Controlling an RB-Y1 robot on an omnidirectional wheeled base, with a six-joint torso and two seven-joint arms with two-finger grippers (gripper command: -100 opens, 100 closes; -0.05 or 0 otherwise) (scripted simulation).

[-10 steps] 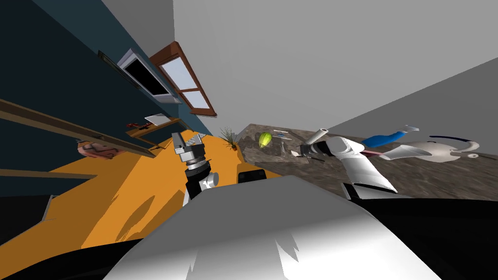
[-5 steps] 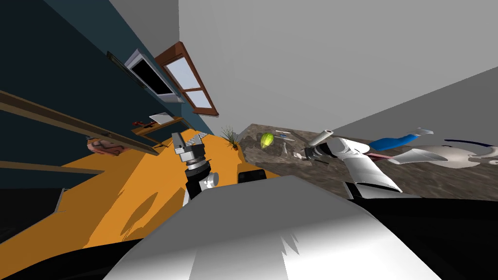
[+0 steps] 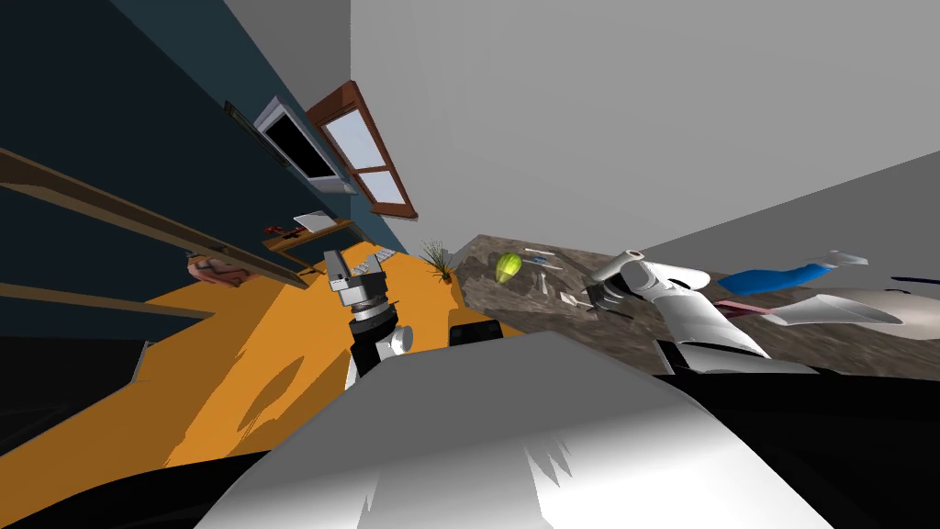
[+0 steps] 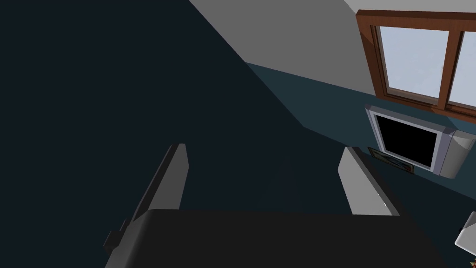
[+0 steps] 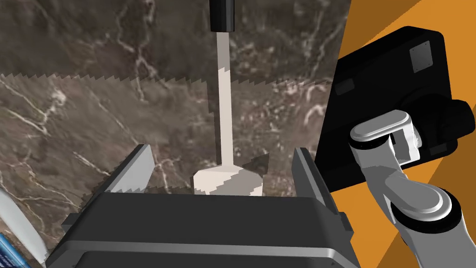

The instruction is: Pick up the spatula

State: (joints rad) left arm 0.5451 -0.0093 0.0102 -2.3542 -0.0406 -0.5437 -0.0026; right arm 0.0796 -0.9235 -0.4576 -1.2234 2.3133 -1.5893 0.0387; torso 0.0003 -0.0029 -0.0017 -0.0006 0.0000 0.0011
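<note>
The spatula (image 5: 222, 107) lies on a dark brown marbled counter (image 5: 93, 116). It has a pale blade, a thin pale shaft and a dark handle at the far end. My right gripper (image 5: 221, 156) is open just above it, one finger on each side of the blade, neither touching it. In the head view the right gripper (image 3: 595, 296) points down at the counter (image 3: 826, 340). My left gripper (image 3: 353, 266) is raised over the orange floor, and its fingers (image 4: 174, 177) stand open with nothing between them.
On the counter lie a yellow-green fruit (image 3: 508, 266), several small utensils (image 3: 542, 262), a blue bottle-like thing (image 3: 776, 278) and a large white object (image 3: 854, 310). A small plant (image 3: 439, 260) stands at the counter's end. A white and blue utensil (image 5: 14, 232) lies beside my right gripper.
My right hand has tipped down and moved a little lower over the counter. The head view has shifted slightly. The left arm has not moved.
</note>
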